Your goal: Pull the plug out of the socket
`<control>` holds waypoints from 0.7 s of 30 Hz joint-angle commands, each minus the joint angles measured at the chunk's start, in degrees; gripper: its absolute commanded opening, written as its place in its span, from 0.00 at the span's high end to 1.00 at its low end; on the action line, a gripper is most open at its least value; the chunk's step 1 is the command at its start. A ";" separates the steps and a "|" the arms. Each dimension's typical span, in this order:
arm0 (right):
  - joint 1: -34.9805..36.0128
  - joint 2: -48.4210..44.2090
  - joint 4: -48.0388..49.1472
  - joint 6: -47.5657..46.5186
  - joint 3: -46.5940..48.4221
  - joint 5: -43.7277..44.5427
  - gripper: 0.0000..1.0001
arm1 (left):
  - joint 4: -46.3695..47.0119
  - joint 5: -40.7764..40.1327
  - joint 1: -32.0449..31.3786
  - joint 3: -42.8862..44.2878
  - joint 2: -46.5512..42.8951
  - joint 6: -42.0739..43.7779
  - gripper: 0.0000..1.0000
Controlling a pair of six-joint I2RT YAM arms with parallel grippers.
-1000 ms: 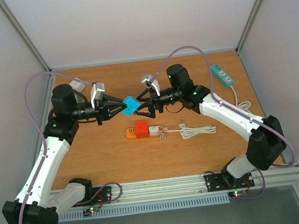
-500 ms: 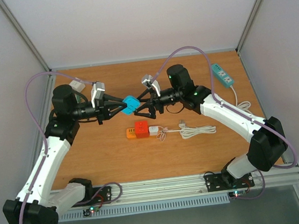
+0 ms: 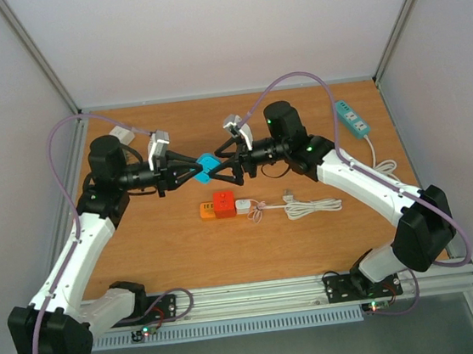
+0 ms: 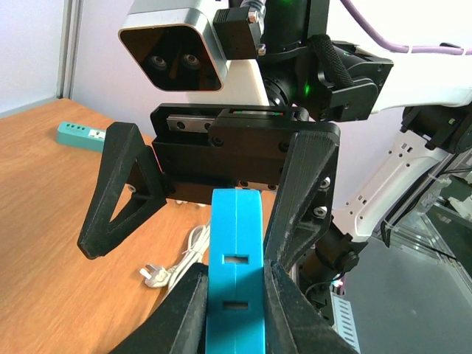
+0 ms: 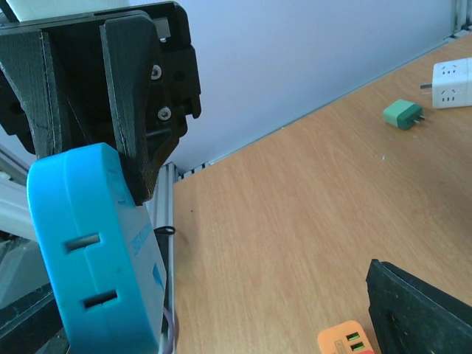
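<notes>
A blue block with two slots in its face and a seam down its middle hangs in the air over the table's middle. My left gripper is shut on it, with both fingers pressed on the block's sides. I cannot tell which part of it is the plug and which the socket. My right gripper faces it, open, with its fingers straddling the block's far end. In the right wrist view the block fills the left of the gap, and one right finger stands far off.
Below the grippers an orange power strip carrying a red adapter and a white plug lies beside a coiled white cable. A teal strip lies at back right. A green plug and a white cube socket sit at back left.
My left arm has carried the blue block a little to the right, so it now sits further between the right gripper's open fingers. The right arm has barely moved.
</notes>
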 commanded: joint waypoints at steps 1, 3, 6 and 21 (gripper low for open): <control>0.27 -0.13 3.15 1.98 1.74 6.02 0.03 | 3.68 3.03 -0.29 -0.91 -0.88 -1.67 0.99; 0.28 0.22 3.38 2.17 1.98 6.69 0.03 | 3.77 3.80 -0.46 -1.50 -1.24 -1.65 0.99; 0.24 0.90 3.46 2.11 2.79 7.38 0.03 | 3.78 4.91 -0.87 -2.11 -1.68 -1.81 0.99; 0.29 1.85 -1.05 -2.58 6.47 4.35 0.02 | 9.88 6.41 -0.24 -2.62 -1.09 -5.84 0.99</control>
